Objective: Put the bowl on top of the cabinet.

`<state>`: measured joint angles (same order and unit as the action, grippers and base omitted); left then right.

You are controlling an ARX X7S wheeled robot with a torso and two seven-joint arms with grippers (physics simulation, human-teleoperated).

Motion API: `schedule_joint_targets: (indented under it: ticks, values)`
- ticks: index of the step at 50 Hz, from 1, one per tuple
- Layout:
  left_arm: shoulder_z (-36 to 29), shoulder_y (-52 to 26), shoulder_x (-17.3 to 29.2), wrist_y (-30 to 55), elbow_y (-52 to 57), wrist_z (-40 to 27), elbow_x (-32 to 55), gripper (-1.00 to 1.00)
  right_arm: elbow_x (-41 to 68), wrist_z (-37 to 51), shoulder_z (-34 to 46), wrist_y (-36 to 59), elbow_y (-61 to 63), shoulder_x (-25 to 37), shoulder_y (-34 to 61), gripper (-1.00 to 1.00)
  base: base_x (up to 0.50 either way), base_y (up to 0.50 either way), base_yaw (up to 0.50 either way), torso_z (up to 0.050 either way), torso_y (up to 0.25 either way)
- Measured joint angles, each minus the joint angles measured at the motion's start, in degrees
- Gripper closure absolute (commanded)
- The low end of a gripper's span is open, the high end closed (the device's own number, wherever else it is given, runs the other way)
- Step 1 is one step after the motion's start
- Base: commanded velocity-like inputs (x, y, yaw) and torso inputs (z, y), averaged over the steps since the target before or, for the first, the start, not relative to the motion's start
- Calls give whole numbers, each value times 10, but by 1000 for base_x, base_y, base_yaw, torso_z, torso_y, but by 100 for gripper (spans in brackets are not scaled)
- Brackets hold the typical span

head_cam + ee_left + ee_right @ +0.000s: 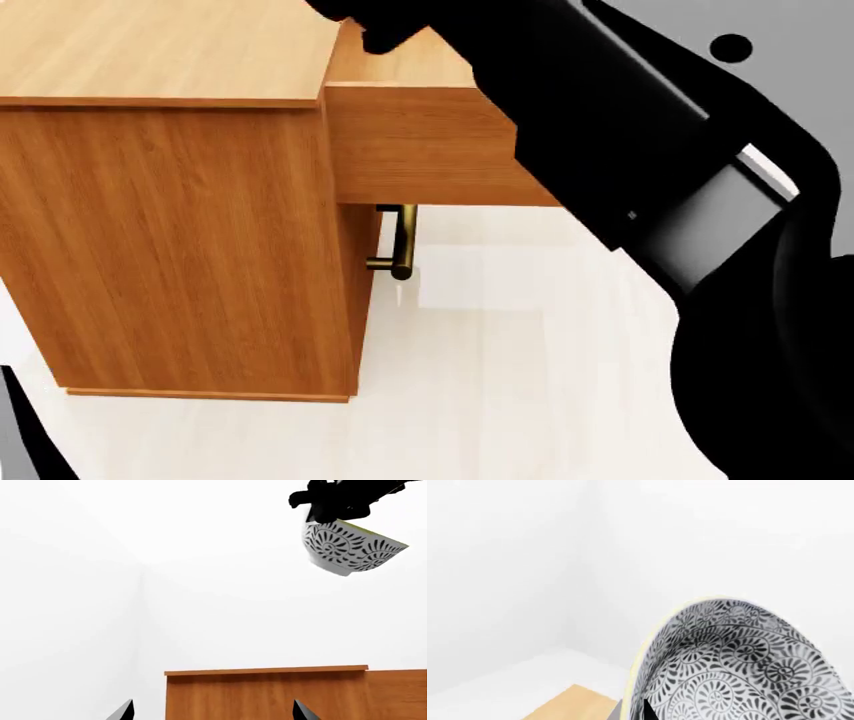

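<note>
The bowl (740, 660), white with a dense grey-black floral pattern and a pale rim, fills the lower right of the right wrist view. My right gripper (630, 711) is shut on its rim, one finger inside and one outside. In the left wrist view the bowl (350, 547) hangs tilted in the air, high above the orange-brown cabinet (293, 692). My left gripper (213, 712) is open, with nothing between its tips, and faces the cabinet's side. In the head view the cabinet (174, 230) stands at the left, and my right arm (641, 150) reaches over its top and hides the bowl.
A brass bar handle (398, 245) sticks out from the cabinet's front, under an overhanging drawer (427, 140). White floor (507, 380) spreads in front of the cabinet. White walls meet in a corner (140, 605) behind it. A corner of the cabinet's top (570, 705) shows beneath the bowl.
</note>
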<state>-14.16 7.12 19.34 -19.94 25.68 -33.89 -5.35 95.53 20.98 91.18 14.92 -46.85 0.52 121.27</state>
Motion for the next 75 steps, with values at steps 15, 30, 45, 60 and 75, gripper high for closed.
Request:
schedule_joint_targets:
  ticks: [15,30,45,60,75]
  values:
    - [0,-2,3,-2,-1,-4,3,-100,-59,-1,-4,38,91,-1,-60,100,0,0,0,0,1]
    - [-1,-2,6,-2,-2,-7,7,-100,-114,-19,-7,39,126,0,-104,100,0,0,0,0,0]
    - [2,-5,9,0,-2,-11,13,-100,-166,-51,-9,62,165,-1,-143,100,0,0,0,0,1]
    - [-2,-5,11,-2,-4,-13,12,-100,-216,-79,-27,86,164,-5,-153,100,0,0,0,0,0]
    - [-6,-5,13,-3,-6,-16,11,-100,-234,-94,-23,99,144,-3,-144,-100,0,0,0,0,0]
